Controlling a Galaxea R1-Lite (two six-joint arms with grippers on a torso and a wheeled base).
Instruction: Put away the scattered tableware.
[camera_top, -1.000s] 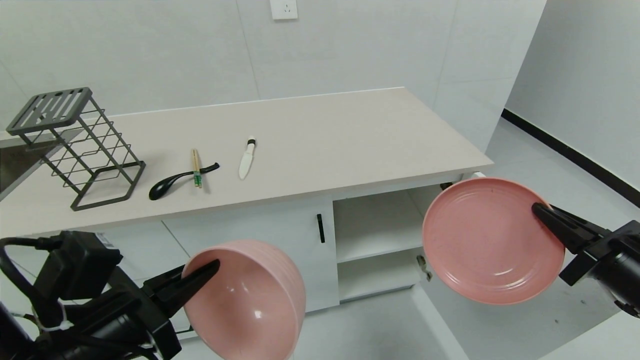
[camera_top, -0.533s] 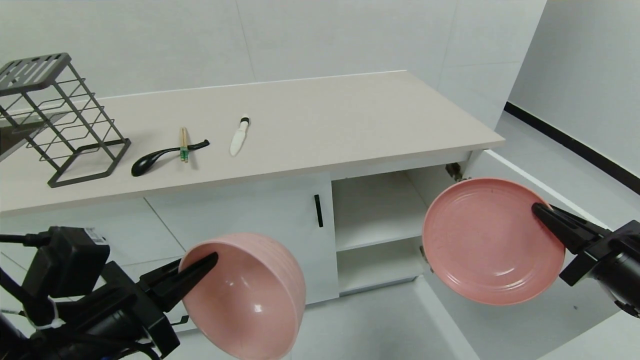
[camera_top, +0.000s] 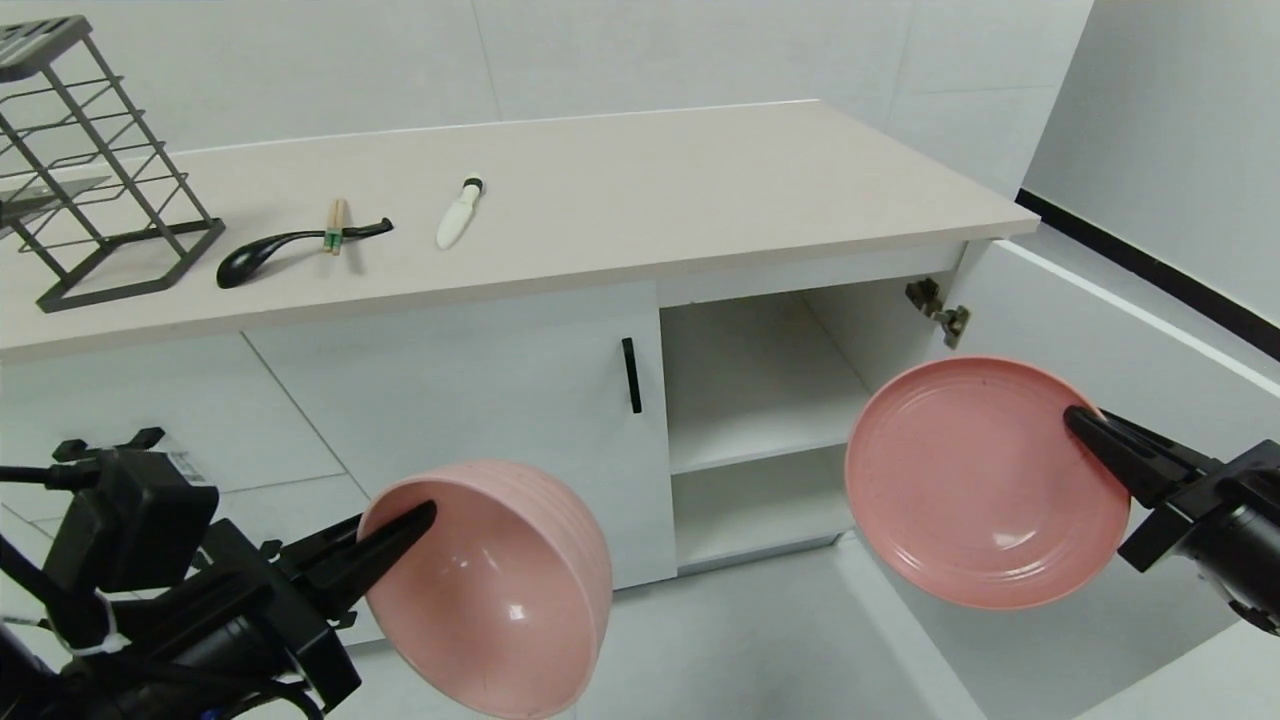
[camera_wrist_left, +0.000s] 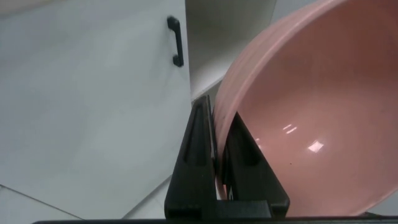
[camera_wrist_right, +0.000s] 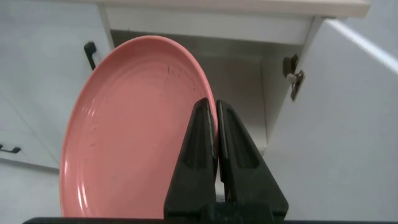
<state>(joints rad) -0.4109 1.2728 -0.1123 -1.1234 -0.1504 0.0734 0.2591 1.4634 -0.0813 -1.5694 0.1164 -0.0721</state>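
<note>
While both pieces hang out in front of the cupboard, start with the pink plate (camera_top: 985, 480). It is in the air on the robot's right, level with the open cabinet compartment (camera_top: 750, 440) and just outside its mouth. It stands nearly on edge, its ridged eating face turned back towards the robot and a little upward. Being round, it has no long axis; what counts is that steep tilt. The right gripper (camera_top: 1072, 415) is pinched tight on the rim at the plate's outer, right-hand side.

Over on the left and lower is the pink bowl (camera_top: 500, 590), tipped hard over so its mouth looks up and back at the robot. The left gripper (camera_top: 415, 520) is clamped on the near rim, one finger inside the wall and one outside.

My read is that this is the carry-in step, with neither piece stowed yet. The next move calls for levelling the plate before sliding it onto a shelf, clear of the open cabinet door (camera_top: 1100, 340) and its hinge (camera_top: 940, 310). The bowl needs righting the same way.

Farther out, the countertop (camera_top: 700, 210) carries a black spoon (camera_top: 270, 255), chopsticks (camera_top: 335, 226) lying across its handle, a white knife (camera_top: 457, 213) and a wire rack (camera_top: 90, 170). None of these has been collected yet.
</note>
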